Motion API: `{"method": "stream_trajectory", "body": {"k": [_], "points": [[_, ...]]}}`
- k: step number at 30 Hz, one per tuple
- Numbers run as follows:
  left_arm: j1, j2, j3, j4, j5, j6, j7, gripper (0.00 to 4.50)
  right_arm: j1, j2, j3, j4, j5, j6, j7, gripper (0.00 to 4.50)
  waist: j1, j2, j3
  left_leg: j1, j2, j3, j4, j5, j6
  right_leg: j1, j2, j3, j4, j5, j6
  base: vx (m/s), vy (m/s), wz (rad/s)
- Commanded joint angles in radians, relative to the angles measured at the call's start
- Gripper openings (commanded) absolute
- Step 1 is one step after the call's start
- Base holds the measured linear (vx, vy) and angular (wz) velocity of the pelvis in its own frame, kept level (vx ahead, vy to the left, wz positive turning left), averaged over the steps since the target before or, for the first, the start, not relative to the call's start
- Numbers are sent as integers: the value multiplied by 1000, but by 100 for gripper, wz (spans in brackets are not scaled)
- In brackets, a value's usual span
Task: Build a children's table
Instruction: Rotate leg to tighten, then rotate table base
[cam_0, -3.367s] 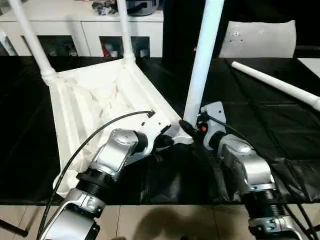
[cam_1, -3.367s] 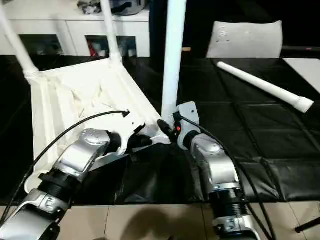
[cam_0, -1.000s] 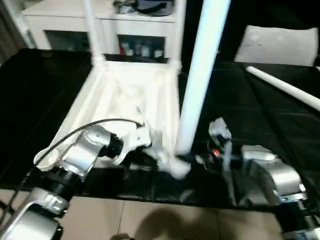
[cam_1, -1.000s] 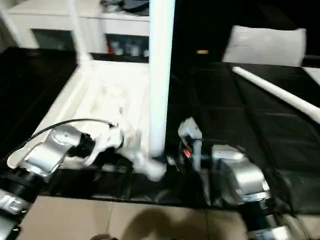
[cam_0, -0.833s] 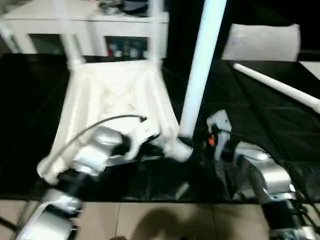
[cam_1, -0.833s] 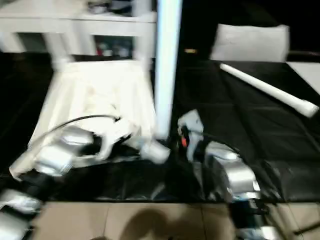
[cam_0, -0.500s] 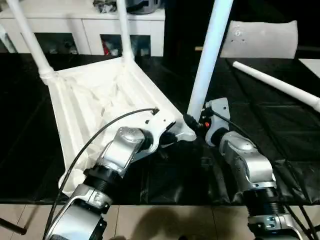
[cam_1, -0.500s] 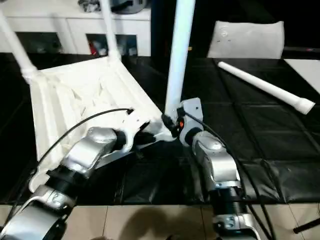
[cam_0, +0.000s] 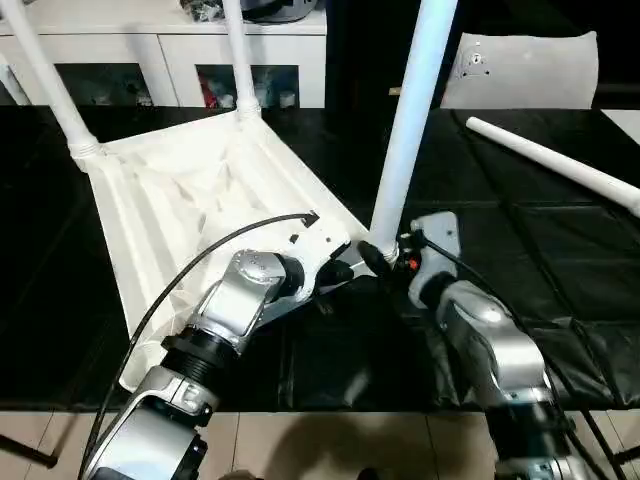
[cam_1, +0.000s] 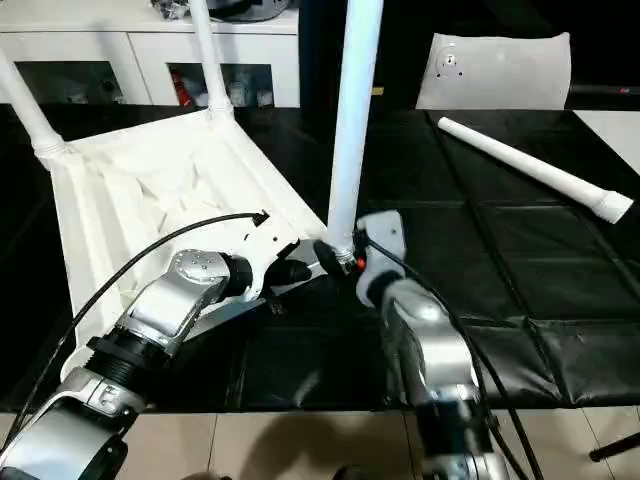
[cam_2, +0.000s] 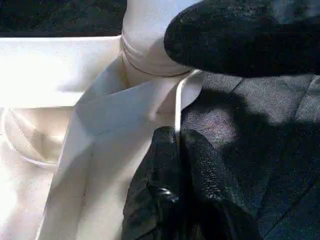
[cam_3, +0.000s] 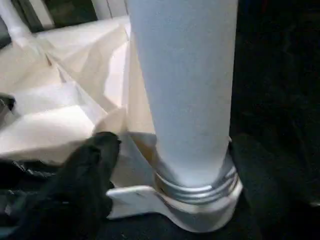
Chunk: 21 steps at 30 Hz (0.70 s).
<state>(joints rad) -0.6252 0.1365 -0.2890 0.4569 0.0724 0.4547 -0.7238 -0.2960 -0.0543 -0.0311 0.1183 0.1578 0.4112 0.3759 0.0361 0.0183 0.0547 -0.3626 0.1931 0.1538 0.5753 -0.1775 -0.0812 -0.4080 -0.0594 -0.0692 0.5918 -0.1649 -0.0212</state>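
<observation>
Left end effector (cam_2: 176, 150) pinches the tabletop (cam_0: 190, 190) rim, fingers closed on it; right end effector (cam_0: 385, 258) reaches the leg (cam_0: 405, 130) base, grip unclear.

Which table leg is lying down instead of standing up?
The leg lying loose on the black cover to the robot's right. The other three legs, like the near one by the claws, stand upright in the upside-down tabletop.

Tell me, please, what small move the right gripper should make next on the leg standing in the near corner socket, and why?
Probably letting go of the leg with the right gripper and backing away. Threads show above the corner socket, but the leg stands in it and the right gripper's fingers are already opening. The left gripper pinches the tabletop's rim beside it, bracing the tabletop.
</observation>
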Motion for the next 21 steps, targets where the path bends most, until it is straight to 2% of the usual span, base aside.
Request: {"method": "stream_trajectory", "body": {"k": [1, 2, 3, 4, 5, 7, 8, 11, 13, 14, 15, 16, 17, 19, 20, 21], "points": [[-23, -3, 40, -53, -26, -33, 11, 53, 12, -1, -34, -33, 29, -11, -9, 423, 10, 1, -72, -2, 20, 1, -54, -163, 48, 65, -67, 43, -78, -244, -165, 0, 0, 0], [-17, -2, 42, -58, -35, -39, 4, 59, 38, -17, -52, -60, 50, -16, 12, 437, 14, 2, -72, -1, 23, 1, -54, -157, 52, 64, -69, 43, -77, -224, -176, 0, 0, 0], [-12, 2, 40, -67, -37, -55, 0, 88, 56, -24, -64, -83, 68, 10, 22, 449, 17, 0, -71, -3, 24, 2, -54, -154, 57, 67, -68, 44, -75, -210, -176, 0, 0, 0], [-4, 2, 45, -80, -50, -59, -8, 88, 70, -34, -64, -100, 73, 37, 28, 449, 19, 4, -71, -3, 23, 2, -54, -155, 59, 67, -68, 44, -75, -207, -178, 0, 0, 0], [3, 0, 59, -94, -67, -54, -9, 97, 84, -47, -58, -113, 68, 54, 33, 450, 21, -3, -70, -2, 23, 4, -54, -152, 61, 67, -66, 43, -75, -207, -177, 0, 0, 0], [10, 10, 77, -117, -80, -55, -9, 101, 108, -63, -52, -129, 71, 81, 42, 450, 26, -2, -68, -3, 20, 4, -54, -165, 57, 65, -68, 42, -79, -248, -170, 0, 0, 0], [13, 13, 81, -123, -84, -54, -11, 101, 113, -66, -51, -132, 70, 86, 43, 450, 29, -3, -66, -1, 20, 5, -55, -178, 54, 65, -69, 42, -82, -288, -154, 0, 0, 0], [23, 49, 157, -177, -122, -6, 9, 101, 151, -99, 2, -168, 60, 122, 72, 450, 28, -4, -64, -5, 20, 4, -57, -189, 44, 64, -68, 41, -87, -338, -133, 0, 0, 0], [23, 72, 170, -183, -113, 7, 20, 101, 158, -107, 24, -178, 57, 138, 83, 450, 23, -4, -64, -5, 19, 1, -58, -197, 41, 63, -66, 39, -85, -347, -123, 0, 0, 0], [22, 112, 182, -181, -80, 24, 53, 101, 170, -128, 70, -192, 43, 143, 111, 450, 19, 2, -62, -3, 16, 1, -58, -213, 40, 60, -64, 38, -89, -369, -112, 0, 0, 0], [22, 150, 188, -177, -45, 34, 84, 101, 179, -140, 104, -201, 33, 148, 129, 450, 17, -1, -62, -3, 17, -1, -59, -222, 35, 59, -60, 37, -89, -382, -96, 0, 0, 0], [27, 211, 195, -178, 3, 48, 114, 82, 179, -141, 130, -203, 23, 161, 128, 450, 17, 4, -61, -3, 16, -2, -59, -224, 33, 60, -61, 38, -89, -387, -89, 0, 0, 0], [27, 211, 195, -178, 3, 48, 114, 64, 179, -141, 130, -203, 23, 161, 128, 450, 11, 5, -62, -2, 16, -4, -61, -230, 28, 58, -61, 38, -89, -389, -82, 0, 0, 0], [46, 321, 207, -189, 83, 79, 155, 61, 162, -122, 150, -185, 11, 181, 106, 450, 8, 7, -63, 0, 17, -5, -60, -229, 20, 54, -60, 39, -87, -382, -89, 0, 0, 0], [46, 321, 207, -189, 83, 79, 155, 48, 162, -122, 150, -185, 11, 181, 106, 450, 4, 10, -62, 0, 18, -7, -62, -233, 14, 54, -59, 40, -84, -370, -98, 0, 0, 0], [60, 365, 207, -197, 113, 86, 159, 32, 151, -112, 155, -171, 2, 183, 92, 450, 5, 3, -63, 3, 19, -6, -60, -232, 12, 52, -59, 40, -85, -362, -102, 0, 0, 0]]}}
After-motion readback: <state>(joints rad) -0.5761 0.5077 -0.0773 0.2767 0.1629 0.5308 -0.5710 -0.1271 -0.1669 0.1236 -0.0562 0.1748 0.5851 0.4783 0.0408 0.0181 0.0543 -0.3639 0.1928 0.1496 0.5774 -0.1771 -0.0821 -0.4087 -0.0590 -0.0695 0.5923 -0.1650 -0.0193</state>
